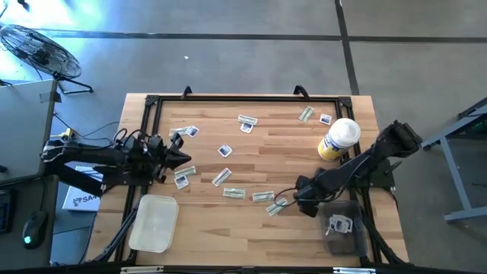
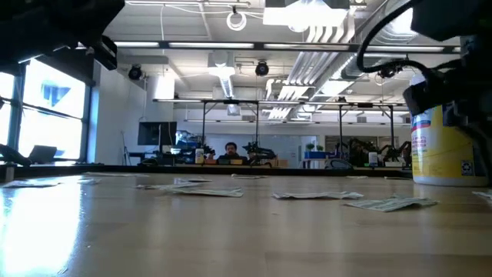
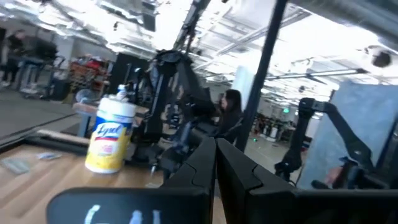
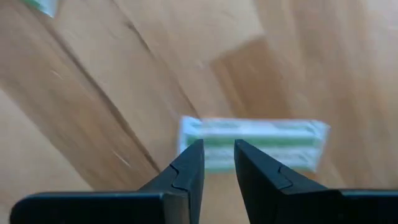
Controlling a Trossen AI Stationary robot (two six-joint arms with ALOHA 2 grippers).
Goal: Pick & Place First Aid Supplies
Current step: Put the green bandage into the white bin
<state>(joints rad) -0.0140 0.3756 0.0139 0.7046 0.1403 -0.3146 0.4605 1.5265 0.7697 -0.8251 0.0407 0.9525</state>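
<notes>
Right now my right gripper (image 4: 219, 163) is down over a strip (image 4: 255, 144) at the lower right of the high view, jaws narrowly parted across its edge, nothing grasped yet. In the dark bin (image 1: 342, 227) beside it I see a few packets. About a dozen packets (image 1: 232, 152) lie scattered across the table (image 1: 228, 236), so most work remains. My left gripper (image 1: 186, 158) hovers clenched and empty at mid-left.
</notes>
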